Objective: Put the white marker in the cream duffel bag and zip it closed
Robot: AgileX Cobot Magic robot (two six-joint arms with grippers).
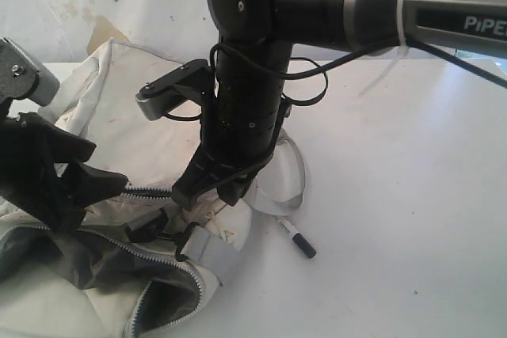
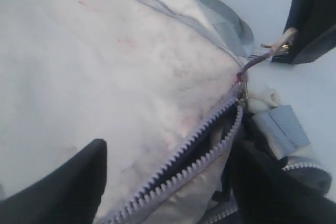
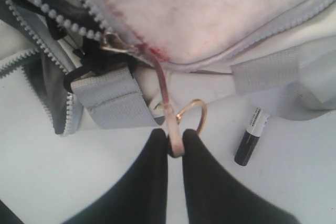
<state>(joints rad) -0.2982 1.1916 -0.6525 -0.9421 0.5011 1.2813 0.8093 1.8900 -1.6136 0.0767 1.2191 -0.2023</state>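
- My right hand (image 3: 175,141) pinches the zipper pull (image 3: 165,95) of the cream duffel bag (image 3: 210,14).
- My left hand (image 2: 170,148) hangs wide open over the bag.
- The white marker (image 3: 252,140) lies on the worktop (image 3: 294,182), just beside the bag.

Black arm (image 1: 245,100) — looped cables (image 1: 301,74), apparently white zip-tie (image 1: 394,53).

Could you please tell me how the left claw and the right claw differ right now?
The left claw stands wide open, gripping nothing; the right claw is shut on the thin brownish zipper pull strap. The left claw hangs over the soft cream fabric duffel bag's open zipper; the right claw sits beside the bag's end. Both have black fingers.
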